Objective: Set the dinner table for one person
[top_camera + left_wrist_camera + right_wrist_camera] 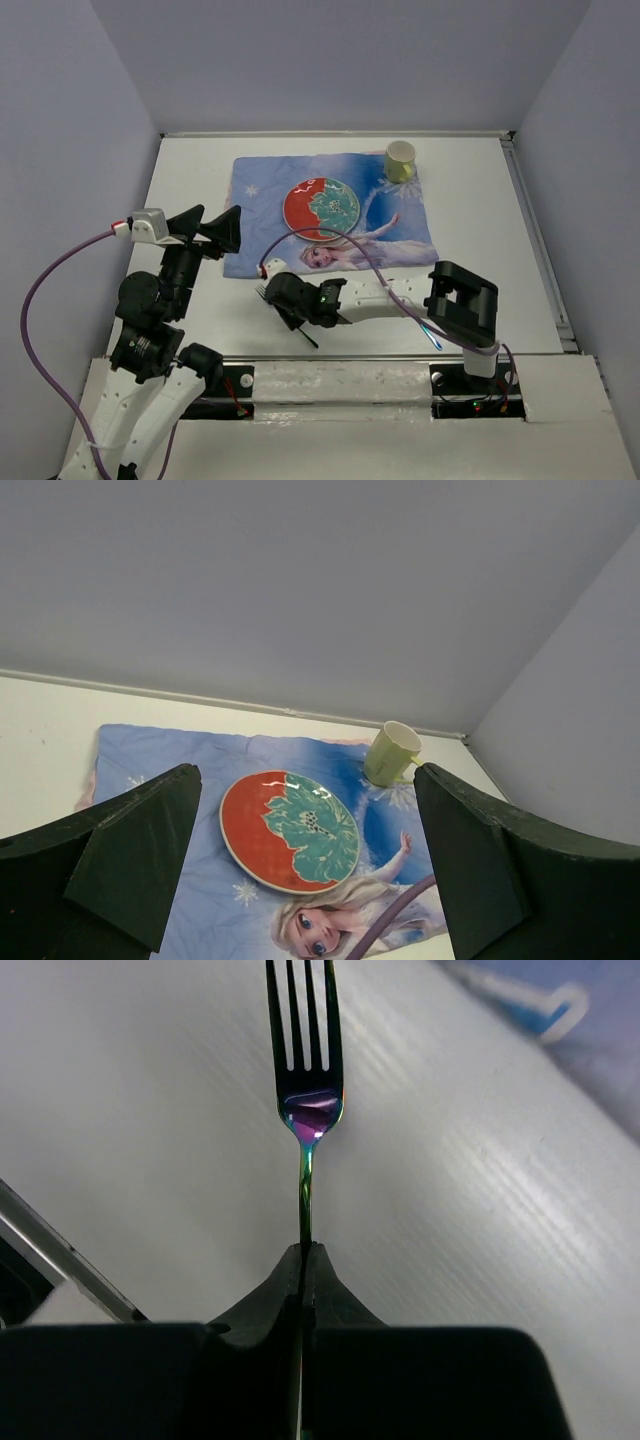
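My right gripper [283, 293] is shut on the handle of an iridescent fork [306, 1080], tines pointing away, held just above the white dinner table [190, 190] in front of the left half of the placemat's near edge; in the wrist view it [306, 1252] pinches the thin handle. My left gripper [218, 232] is open and empty, raised over the table's left side, facing the placemat. A red plate with a green leaf pattern [320, 207] lies on the blue printed placemat [400, 235]; a pale green cup [401, 161] stands at its far right corner. Plate [289, 830] and cup [392, 753] show between my left fingers.
Pale lavender walls close the table at the back and both sides. A purple cable [350, 245] loops over the placemat's near part. The arm bases and a metal rail [330, 357] line the near edge.
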You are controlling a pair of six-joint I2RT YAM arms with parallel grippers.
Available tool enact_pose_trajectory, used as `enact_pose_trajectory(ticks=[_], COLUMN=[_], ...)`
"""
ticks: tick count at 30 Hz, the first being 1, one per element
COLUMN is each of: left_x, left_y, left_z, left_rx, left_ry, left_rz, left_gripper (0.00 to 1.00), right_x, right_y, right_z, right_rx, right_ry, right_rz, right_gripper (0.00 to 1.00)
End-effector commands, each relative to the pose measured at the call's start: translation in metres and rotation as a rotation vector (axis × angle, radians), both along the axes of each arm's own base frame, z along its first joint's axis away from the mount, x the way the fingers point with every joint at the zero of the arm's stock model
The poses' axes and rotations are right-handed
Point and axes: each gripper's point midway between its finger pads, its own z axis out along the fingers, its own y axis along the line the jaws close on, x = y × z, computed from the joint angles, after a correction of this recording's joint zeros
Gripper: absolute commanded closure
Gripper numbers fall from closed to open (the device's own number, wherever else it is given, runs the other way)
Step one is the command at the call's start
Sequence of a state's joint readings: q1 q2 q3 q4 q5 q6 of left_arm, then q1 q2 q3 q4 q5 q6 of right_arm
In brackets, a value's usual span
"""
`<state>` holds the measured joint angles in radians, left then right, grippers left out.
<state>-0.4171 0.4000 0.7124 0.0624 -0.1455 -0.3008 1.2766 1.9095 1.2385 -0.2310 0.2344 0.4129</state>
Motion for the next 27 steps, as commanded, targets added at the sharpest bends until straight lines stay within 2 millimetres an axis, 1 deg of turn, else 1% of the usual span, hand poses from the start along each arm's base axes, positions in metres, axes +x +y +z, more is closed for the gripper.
enact_pose_trajectory(ticks=[1,2,3,4,5,6,8,9,10,11,12,13,14,15,16,17,18,19,20,21,24,25,27], left_x=[-0.002,-0.003,-0.003,-0.003,-0.004,-0.005,-0.005,-0.006,-0.007,-0.008,-0.007,-0.007,-0.006,-0.006,-0.006,-0.006,-0.006,-0.006,-0.006,-0.006,-0.006,-0.005,-0.004], left_y=[-0.002,-0.001,0.000,0.000,0.000,0.000,0.000,0.000,0.000,0.000,-0.001,-0.001,-0.002,-0.004,-0.004,-0.005,-0.005,-0.005,-0.006,-0.006,-0.007,-0.008,-0.008], left_z=[0.011,0.011,0.012,0.012,0.012,0.013,0.013,0.014,0.015,0.015,0.014,0.014,0.013,0.013,0.013,0.013,0.012,0.012,0.012,0.012,0.012,0.011,0.010], left_rx=[-0.020,-0.021,-0.020,-0.021,-0.021,-0.023,-0.025,-0.026,-0.028,-0.030,-0.029,-0.028,-0.026,-0.027,-0.027,-0.025,-0.023,-0.024,-0.024,-0.025,-0.023,-0.021,-0.020], left_ry=[-0.041,-0.042,-0.045,-0.047,-0.047,-0.049,-0.052,-0.055,-0.057,-0.059,-0.056,-0.056,-0.052,-0.050,-0.050,-0.051,-0.046,-0.048,-0.046,-0.048,-0.045,-0.042,-0.040], left_rz=[-0.016,-0.014,-0.010,-0.010,-0.010,-0.010,-0.012,-0.016,-0.018,-0.020,-0.022,-0.023,-0.026,-0.031,-0.033,-0.035,-0.035,-0.038,-0.042,-0.040,-0.045,-0.046,-0.048], left_gripper=[0.01,0.01,0.01,0.01,0.01,0.01,0.01,0.01,0.01,0.01,0.01,0.01,0.01,0.01,0.01,0.01,0.01,0.01,0.01,0.01,0.01,0.01,0.01], right_x=[0.061,0.075,0.100,0.119,0.135,0.162,0.188,0.205,0.215,0.221,0.233,0.245,0.253,0.260,0.269,0.277,0.279,0.286,0.289,0.293,0.295,0.295,0.295], right_y=[0.041,0.043,0.039,0.037,0.040,0.040,0.042,0.044,0.048,0.053,0.052,0.054,0.057,0.057,0.060,0.057,0.060,0.058,0.061,0.059,0.065,0.067,0.068], right_z=[0.084,0.091,0.088,0.094,0.102,0.112,0.123,0.138,0.125,0.124,0.123,0.136,0.120,0.117,0.126,0.121,0.104,0.101,0.105,0.090,0.090,0.082,0.078], right_rx=[0.181,0.197,0.189,0.194,0.228,0.261,0.332,0.379,0.374,0.379,0.378,0.414,0.400,0.407,0.435,0.433,0.412,0.411,0.422,0.405,0.430,0.421,0.423], right_ry=[-0.165,-0.181,-0.196,-0.235,-0.253,-0.268,-0.269,-0.286,-0.281,-0.292,-0.304,-0.305,-0.293,-0.289,-0.294,-0.277,-0.264,-0.267,-0.273,-0.254,-0.240,-0.232,-0.218], right_rz=[-0.138,-0.172,-0.225,-0.285,-0.329,-0.389,-0.482,-0.527,-0.553,-0.566,-0.593,-0.626,-0.642,-0.655,-0.667,-0.684,-0.686,-0.699,-0.702,-0.713,-0.719,-0.718,-0.727], right_gripper=[1.00,1.00,1.00,1.00,1.00,1.00,1.00,1.00,1.00,1.00,1.00,1.00,1.00,1.00,1.00,1.00,1.00,1.00,1.00,1.00,1.00,1.00,1.00])
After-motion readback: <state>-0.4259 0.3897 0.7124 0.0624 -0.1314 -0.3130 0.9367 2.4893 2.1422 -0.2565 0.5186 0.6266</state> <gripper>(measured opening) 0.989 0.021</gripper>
